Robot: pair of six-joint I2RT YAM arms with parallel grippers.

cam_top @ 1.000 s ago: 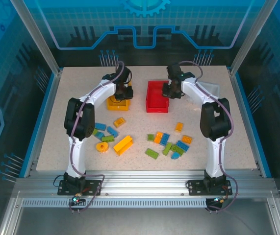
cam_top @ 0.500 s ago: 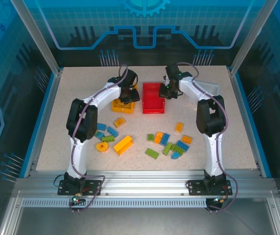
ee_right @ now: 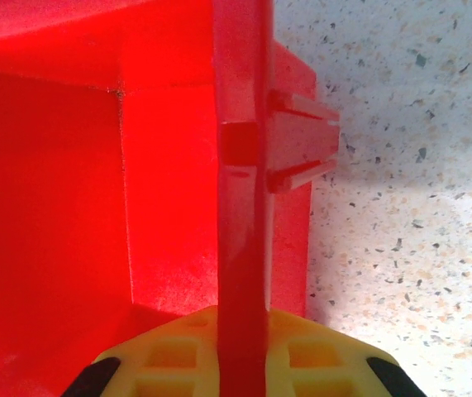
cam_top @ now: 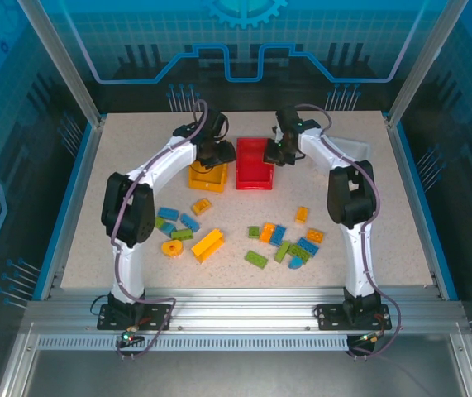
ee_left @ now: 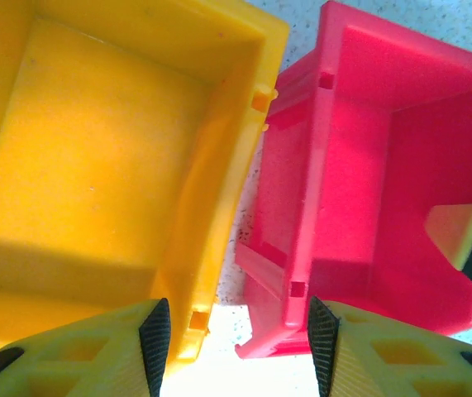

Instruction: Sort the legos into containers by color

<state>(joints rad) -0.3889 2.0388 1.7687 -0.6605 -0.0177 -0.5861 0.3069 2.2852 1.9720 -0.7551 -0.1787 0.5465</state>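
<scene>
The legos (cam_top: 275, 234) are lying loose in two clusters on the near half of the surface (cam_top: 128, 141), with blue, green and orange-yellow pieces mixed together. Beyond them the yellow bin (cam_top: 203, 177) and the red bin (cam_top: 252, 169) are sitting side by side, almost touching. The translucent white bin (cam_top: 355, 148) is standing further right, partly behind the right arm. The right end effector (ee_right: 240, 364) is pinching the red bin's right-hand wall. The left end effector (ee_left: 231, 335) is hovering over the neighbouring corners of the yellow and red bins, fingers moderately apart and gripping nothing.
</scene>
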